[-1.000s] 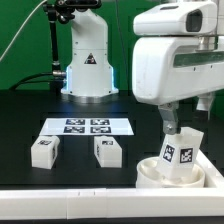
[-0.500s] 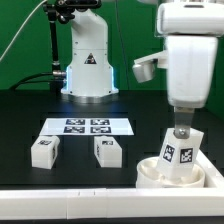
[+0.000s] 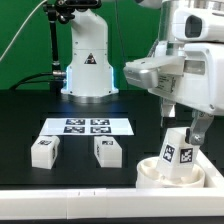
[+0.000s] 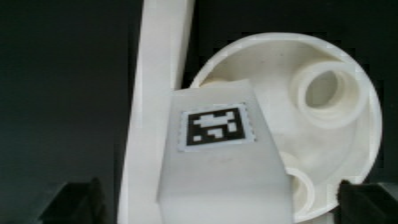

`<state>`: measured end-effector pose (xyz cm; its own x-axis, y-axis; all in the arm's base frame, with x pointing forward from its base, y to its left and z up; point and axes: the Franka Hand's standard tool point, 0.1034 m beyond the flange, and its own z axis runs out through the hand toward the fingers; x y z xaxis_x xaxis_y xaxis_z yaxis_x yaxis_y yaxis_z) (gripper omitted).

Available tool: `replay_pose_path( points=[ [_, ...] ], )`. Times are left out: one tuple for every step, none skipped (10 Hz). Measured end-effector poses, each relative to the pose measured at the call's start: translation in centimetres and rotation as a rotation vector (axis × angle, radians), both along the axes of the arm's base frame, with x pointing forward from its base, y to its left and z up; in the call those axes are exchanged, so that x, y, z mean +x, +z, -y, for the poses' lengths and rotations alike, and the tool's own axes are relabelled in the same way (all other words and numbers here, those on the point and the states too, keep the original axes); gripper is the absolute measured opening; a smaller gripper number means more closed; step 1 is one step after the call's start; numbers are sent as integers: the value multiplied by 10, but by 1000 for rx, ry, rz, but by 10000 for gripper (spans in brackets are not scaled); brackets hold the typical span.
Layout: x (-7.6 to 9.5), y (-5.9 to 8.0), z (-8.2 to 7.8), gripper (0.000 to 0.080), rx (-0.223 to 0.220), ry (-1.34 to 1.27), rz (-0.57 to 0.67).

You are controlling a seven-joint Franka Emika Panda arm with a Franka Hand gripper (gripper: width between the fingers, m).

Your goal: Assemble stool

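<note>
The round white seat [image 3: 150,176] lies at the front on the exterior view's right. One tagged white leg [image 3: 177,155] stands tilted in it. My gripper [image 3: 180,128] is at the top of that leg, fingers on either side with gaps, open. In the wrist view the leg [image 4: 214,150] runs between my dark fingertips [image 4: 71,203], apart from both, with my gripper [image 4: 222,205] around it. The seat [image 4: 329,150] and an empty socket [image 4: 333,88] show beside it. Two loose legs [image 3: 43,150] [image 3: 109,150] lie on the black table.
The marker board [image 3: 88,126] lies flat behind the loose legs. The arm's white base [image 3: 88,60] stands at the back. A long white border rail [image 3: 60,200] runs along the front edge, close to the seat; it also shows in the wrist view [image 4: 164,50].
My hand has turned about its upright axis above the leg across the frames. The leg's tags face the same way throughout. The seat and loose legs have not moved.
</note>
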<state>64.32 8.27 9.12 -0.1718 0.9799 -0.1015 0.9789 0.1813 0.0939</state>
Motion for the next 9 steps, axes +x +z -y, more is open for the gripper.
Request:
replay_pose_path(
  points=[
    [-1, -3, 2, 649, -24, 96, -10],
    [-1, -4, 4, 649, -38, 160, -17],
    [-1, -4, 6, 649, -47, 199, -19],
    [-1, -4, 7, 649, -47, 195, -20],
    [-1, -4, 8, 527, -46, 190, -20],
    [-1, -4, 8, 391, -46, 189, -20],
    [-1, -4, 9, 391, -46, 188, -20],
    [-1, -4, 9, 337, -46, 188, -20],
    [-1, -4, 9, 337, -45, 179, -19]
  ],
)
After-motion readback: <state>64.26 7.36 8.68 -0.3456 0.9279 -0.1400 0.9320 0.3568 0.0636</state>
